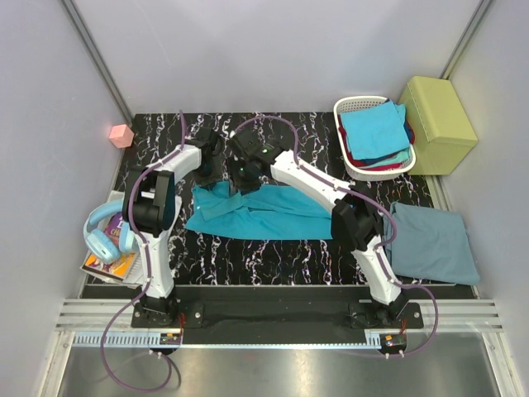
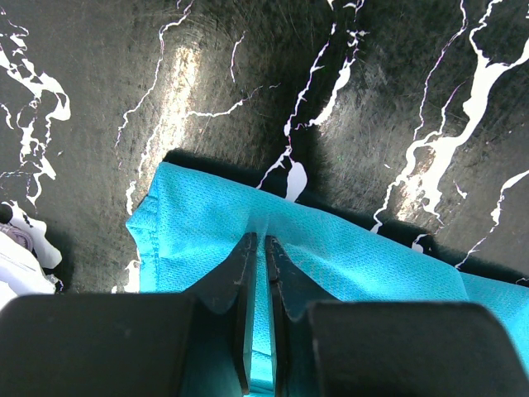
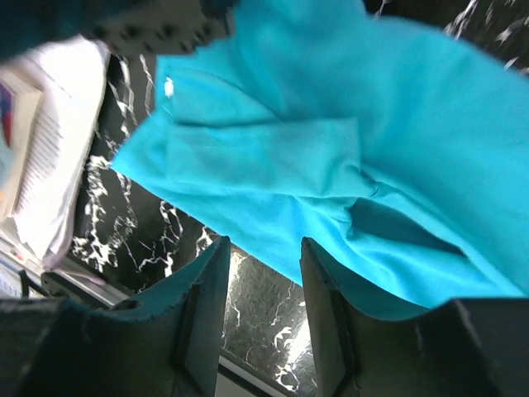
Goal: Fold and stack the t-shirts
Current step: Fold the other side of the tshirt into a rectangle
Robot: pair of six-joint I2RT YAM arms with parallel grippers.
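Top external view gives us a grey-blue t-shirt (image 1: 434, 244) lying flat, seemingly folded, at the table's (image 1: 273, 256) right edge, while more t-shirts (image 1: 376, 131) sit piled in the white basket (image 1: 350, 105) at the far right corner. We judge the work early: the large teal t-shirt (image 1: 256, 213) lies rumpled across the table's middle, its far left corner pinched in the left jaws, the right jaws apart and empty near its far edge, so its folding and the basket's load remain.

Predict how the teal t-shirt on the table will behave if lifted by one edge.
Probably floppy: the teal t-shirt lies rumpled, folded over itself. Likely light: the left gripper pinches only a thin fold. It may drape and sag.
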